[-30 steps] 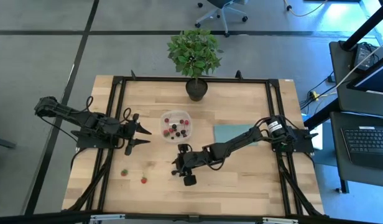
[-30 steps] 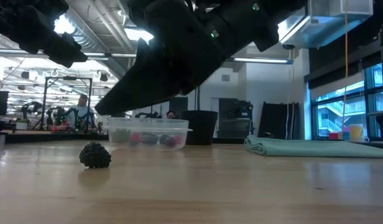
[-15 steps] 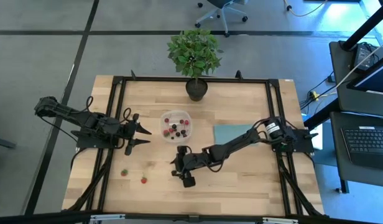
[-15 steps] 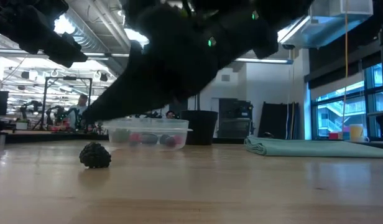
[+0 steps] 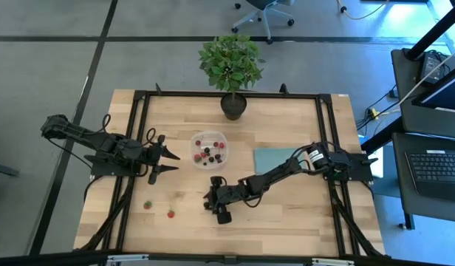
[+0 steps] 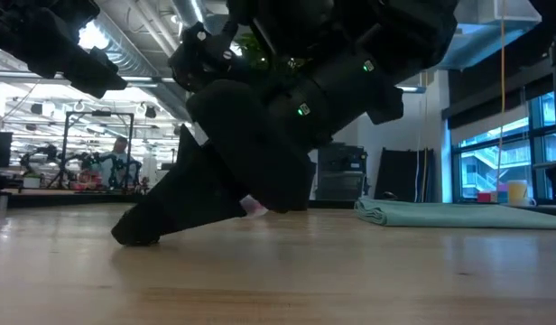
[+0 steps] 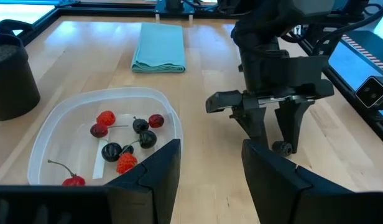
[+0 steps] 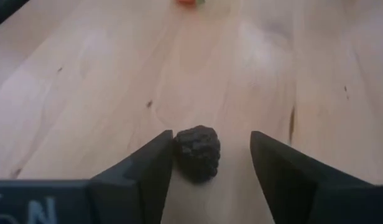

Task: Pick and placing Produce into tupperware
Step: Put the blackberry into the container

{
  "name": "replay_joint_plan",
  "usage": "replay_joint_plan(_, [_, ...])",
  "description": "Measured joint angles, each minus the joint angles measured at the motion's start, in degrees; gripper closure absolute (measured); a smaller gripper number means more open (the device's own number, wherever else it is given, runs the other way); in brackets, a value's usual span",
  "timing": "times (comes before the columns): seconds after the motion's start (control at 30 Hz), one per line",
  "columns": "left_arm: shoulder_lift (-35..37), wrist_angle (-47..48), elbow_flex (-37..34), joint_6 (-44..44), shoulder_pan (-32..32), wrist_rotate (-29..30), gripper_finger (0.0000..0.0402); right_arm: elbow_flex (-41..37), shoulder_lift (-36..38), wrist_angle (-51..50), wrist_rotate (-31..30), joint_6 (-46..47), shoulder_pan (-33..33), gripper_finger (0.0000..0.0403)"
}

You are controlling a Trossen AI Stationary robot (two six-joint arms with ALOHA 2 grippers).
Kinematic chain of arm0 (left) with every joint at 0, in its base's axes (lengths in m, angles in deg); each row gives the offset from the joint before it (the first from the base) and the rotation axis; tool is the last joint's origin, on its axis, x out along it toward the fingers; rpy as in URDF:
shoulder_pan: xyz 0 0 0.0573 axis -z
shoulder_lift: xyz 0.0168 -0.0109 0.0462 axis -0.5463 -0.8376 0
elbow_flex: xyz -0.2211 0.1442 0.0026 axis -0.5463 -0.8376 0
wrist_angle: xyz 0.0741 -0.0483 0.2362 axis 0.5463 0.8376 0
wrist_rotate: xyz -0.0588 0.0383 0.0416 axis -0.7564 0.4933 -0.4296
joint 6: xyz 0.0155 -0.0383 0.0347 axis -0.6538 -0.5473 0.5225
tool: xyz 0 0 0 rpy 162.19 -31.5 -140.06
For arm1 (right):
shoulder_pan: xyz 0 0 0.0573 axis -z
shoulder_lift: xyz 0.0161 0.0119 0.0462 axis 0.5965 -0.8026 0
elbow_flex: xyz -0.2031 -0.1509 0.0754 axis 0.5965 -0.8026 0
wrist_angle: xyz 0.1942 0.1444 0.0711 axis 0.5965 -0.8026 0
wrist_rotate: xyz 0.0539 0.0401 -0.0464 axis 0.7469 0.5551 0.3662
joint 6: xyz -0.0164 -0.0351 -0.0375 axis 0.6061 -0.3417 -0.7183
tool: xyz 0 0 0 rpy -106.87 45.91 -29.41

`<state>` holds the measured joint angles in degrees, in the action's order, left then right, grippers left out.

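Note:
A dark blackberry [image 8: 198,154] lies on the wooden table between the open fingers of my right gripper [image 8: 211,140], which slants down to the tabletop [image 5: 216,208] near the table's middle. In the low view the gripper's fingers [image 6: 138,233] hide the berry. The clear tupperware [image 5: 210,148] sits farther back and holds several red and dark berries [image 7: 120,140]. Two red berries [image 5: 148,205] [image 5: 170,214] rest on the table toward the near left. My left gripper [image 5: 167,159] hovers open, left of the tupperware. My right gripper straddles the blackberry, coming slanting down from the table's right. One finger's inner side [image 8: 168,152] stands right against the berry's side [image 8: 179,152]; whether it touches I cannot tell. The other finger [image 8: 266,155] is apart from it. The berry rests on the table.
A folded teal cloth [image 5: 275,157] lies right of the tupperware, under the right arm. A potted green plant [image 5: 231,63] stands at the far edge. A black frame [image 5: 139,133] runs along the table's sides. Bare wood [image 5: 286,214] spreads along the near side.
My right gripper has come down and a little toward the near edge, from above the table to the tabletop, its open fingers now on either side of the blackberry. In the low view it now covers the berry and most of the tupperware. The berry has stayed put.

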<state>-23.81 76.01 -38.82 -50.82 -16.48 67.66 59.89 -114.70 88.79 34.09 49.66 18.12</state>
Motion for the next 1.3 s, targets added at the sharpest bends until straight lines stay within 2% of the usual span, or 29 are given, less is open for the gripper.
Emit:
replay_joint_plan(0.5, [0.0,0.0,0.0,0.0,0.0,0.0,0.0237,0.0,0.0,-0.2,0.1,0.1,0.0,0.0294])
replay_joint_plan(0.73, [0.0,0.0,0.0,0.0,0.0,0.0,0.0237,0.0,1.0,-0.7,0.1,0.2,0.4,0.0296])
replay_joint_plan(0.83, [0.0,0.0,0.0,0.0,0.0,0.0,0.0237,0.0,4.2,-3.4,0.1,0.0,1.4,0.0293])
replay_joint_plan(1.07, [0.0,0.0,0.0,0.0,0.0,0.0,0.0237,1.9,14.8,-17.4,-1.0,0.0,6.5,0.0297])
replay_joint_plan(1.17, [0.0,0.0,0.0,0.0,0.0,0.0,0.0237,7.5,16.9,-26.7,-2.1,0.2,9.4,0.0296])
replay_joint_plan(1.3, [0.0,0.0,0.0,0.0,0.0,0.0,0.0237,17.9,16.1,-41.4,-2.2,0.2,13.2,0.0297])
